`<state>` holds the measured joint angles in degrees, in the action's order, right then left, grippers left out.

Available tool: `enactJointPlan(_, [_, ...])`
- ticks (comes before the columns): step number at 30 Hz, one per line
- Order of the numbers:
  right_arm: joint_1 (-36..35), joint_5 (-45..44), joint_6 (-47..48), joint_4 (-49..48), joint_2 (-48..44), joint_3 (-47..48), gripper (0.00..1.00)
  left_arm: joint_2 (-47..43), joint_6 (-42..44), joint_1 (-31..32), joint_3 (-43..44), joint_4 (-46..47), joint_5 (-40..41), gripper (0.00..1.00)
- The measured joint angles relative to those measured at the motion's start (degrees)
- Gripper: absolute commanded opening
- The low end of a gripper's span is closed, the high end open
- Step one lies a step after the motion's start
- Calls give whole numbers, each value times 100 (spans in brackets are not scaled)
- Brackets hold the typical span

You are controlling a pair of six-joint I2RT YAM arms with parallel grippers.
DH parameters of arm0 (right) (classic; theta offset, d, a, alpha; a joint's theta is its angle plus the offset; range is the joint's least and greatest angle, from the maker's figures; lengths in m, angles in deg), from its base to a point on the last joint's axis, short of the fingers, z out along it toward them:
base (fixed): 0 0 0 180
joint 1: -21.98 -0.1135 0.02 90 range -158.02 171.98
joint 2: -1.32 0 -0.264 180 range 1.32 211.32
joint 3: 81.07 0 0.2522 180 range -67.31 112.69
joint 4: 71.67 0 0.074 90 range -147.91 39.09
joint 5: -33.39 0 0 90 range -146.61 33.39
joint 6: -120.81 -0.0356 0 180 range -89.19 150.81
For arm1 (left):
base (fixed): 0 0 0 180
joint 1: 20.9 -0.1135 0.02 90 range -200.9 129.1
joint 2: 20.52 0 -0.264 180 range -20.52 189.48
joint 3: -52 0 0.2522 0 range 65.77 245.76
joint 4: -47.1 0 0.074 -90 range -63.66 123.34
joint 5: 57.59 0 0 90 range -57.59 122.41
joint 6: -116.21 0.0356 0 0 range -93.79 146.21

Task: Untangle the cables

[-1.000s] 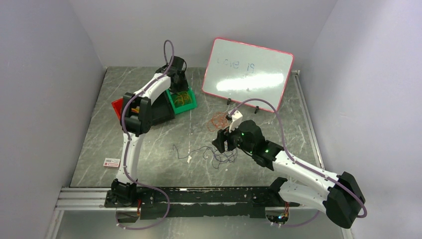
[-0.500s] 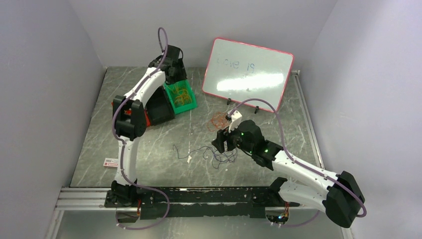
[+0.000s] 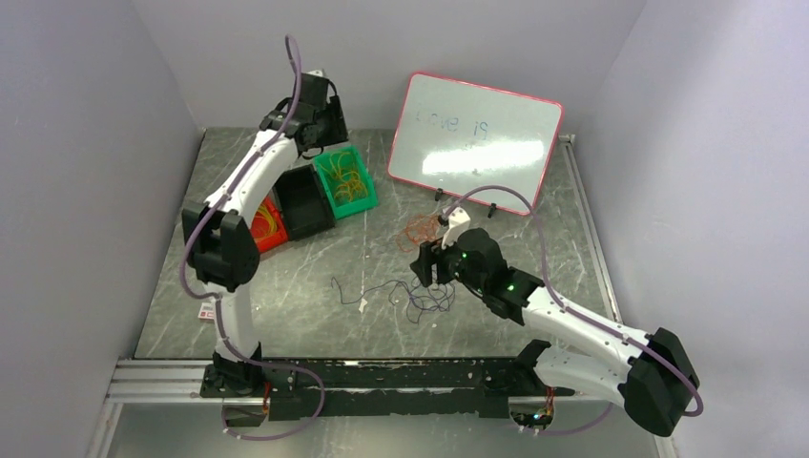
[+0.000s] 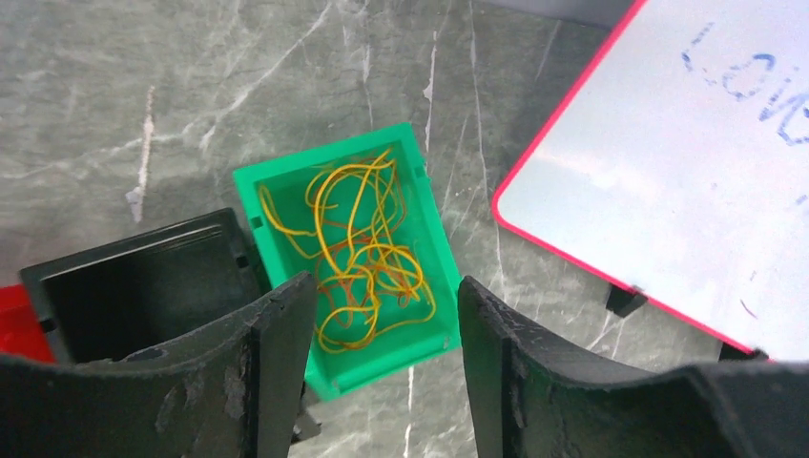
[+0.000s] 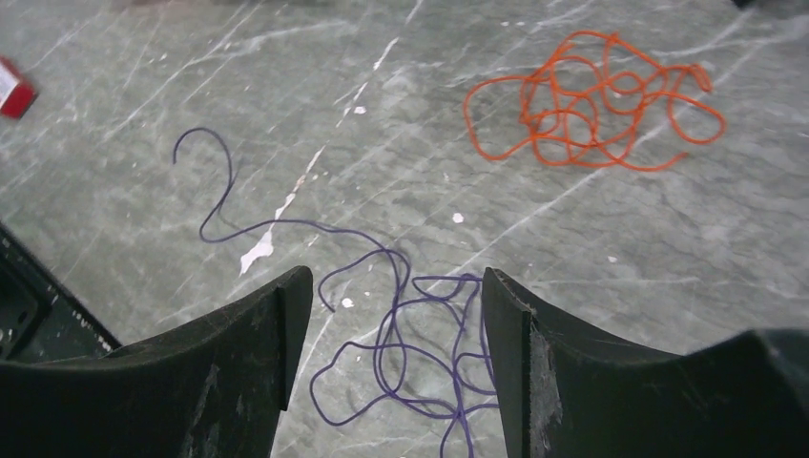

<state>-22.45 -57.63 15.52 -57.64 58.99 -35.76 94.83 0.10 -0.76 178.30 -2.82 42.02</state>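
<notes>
Yellow cables (image 4: 363, 253) lie coiled in a green bin (image 3: 365, 201). My left gripper (image 4: 386, 305) is open and empty, high above that bin; it also shows in the top view (image 3: 322, 122). An orange cable tangle (image 5: 591, 100) (image 3: 418, 231) lies on the table below the whiteboard. A dark blue-purple cable (image 5: 420, 334) loops on the table mid-front (image 3: 405, 296). My right gripper (image 5: 396, 305) is open and empty well above its loops, and shows in the top view (image 3: 426, 270).
A black bin (image 3: 303, 200) and a red bin (image 3: 267, 224) holding yellow-orange strands stand left of the green bin. A pink-framed whiteboard (image 3: 474, 141) leans at the back. A small red-white card (image 3: 212, 311) lies front left. White scraps (image 3: 363, 304) dot the table.
My left arm has risen and swung back-left away from the green bin, uncovering the red bin. My right gripper has shifted only slightly.
</notes>
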Motion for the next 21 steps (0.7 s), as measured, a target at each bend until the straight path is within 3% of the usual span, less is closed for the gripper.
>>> enactJointPlan(10, [0,-1436,-874,1521,197,898,66,-2153,767,7,-2402,1154,-393,60])
enactJointPlan(13, [0,-1574,-1134,1954,332,1145,61,-2848,844,7,-3248,1390,-584,60])
enactJointPlan(21, [7,-1349,-1392,3130,1128,1539,61,-3895,944,31,-4669,1740,-1373,62])
